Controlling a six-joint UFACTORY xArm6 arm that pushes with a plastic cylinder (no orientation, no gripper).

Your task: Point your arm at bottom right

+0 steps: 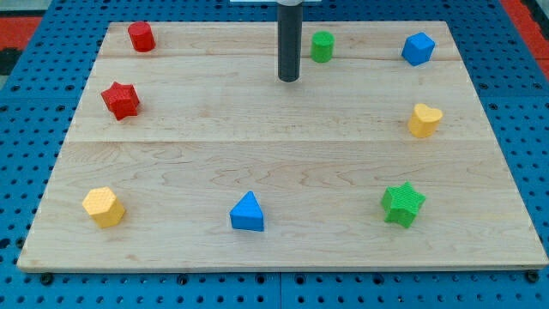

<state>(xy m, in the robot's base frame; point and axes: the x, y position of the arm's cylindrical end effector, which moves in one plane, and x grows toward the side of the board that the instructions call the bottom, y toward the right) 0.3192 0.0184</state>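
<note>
My tip point(288, 80), the lower end of the straight dark rod that serves as my end effector, stands on the pale wooden desk point(283, 163) near the view's top, a little right of the middle. The rod has no jaws, so it neither opens nor closes and it grips nothing; it touches no block.

Just to the view's right of my tip, and slightly higher, sits the small green plastic cylinder point(322, 46), near but apart from the rod. Further to the right at about the same height is the blue plastic cube point(418, 49), close to the desk's top right corner. Down and to the right of my tip lies the yellow plastic heart-shaped block point(425, 120), near the right edge.

To the view's left of my tip and a little higher is the red plastic cylinder point(141, 37), near the top left corner. Left of my tip and slightly lower is the red plastic star-shaped block point(121, 100).

Well below my tip, toward the view's bottom, sits the blue plastic triangular block point(248, 213), just left of the rod's line. Far down and to the left is the yellow plastic hexagonal block point(104, 207).

The bottom right part of the desk, which the task names, lies well apart from my tip, down and to the view's right. The block nearest that corner is the green plastic star-shaped block point(402, 204).

Around the desk runs a blue perforated base point(523, 103).
</note>
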